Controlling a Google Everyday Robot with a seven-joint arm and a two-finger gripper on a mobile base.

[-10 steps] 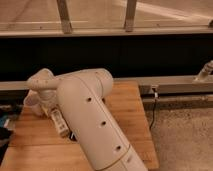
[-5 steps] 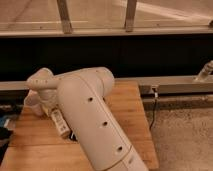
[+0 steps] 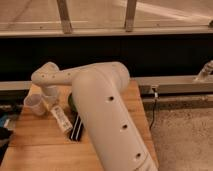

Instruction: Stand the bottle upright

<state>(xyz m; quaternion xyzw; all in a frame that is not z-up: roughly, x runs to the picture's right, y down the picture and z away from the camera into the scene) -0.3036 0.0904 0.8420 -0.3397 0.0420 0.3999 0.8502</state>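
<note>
The bottle is slim and white with a dark-printed label. It is held above the wooden table, slanting from upper left to lower right. My gripper hangs below the white wrist, at the bottle's upper end and right beside a white round cup. My large white arm crosses the table's right half and hides what lies behind it.
A flat black bar with white stripes lies just right of the bottle. A dark green object peeks out from behind the arm. A dark ledge and a rail run behind the table. A cable hangs at the table's right edge.
My wrist and gripper have shifted slightly up and to the right. The bottle has moved up and to the right with them, but the cup has not moved.
</note>
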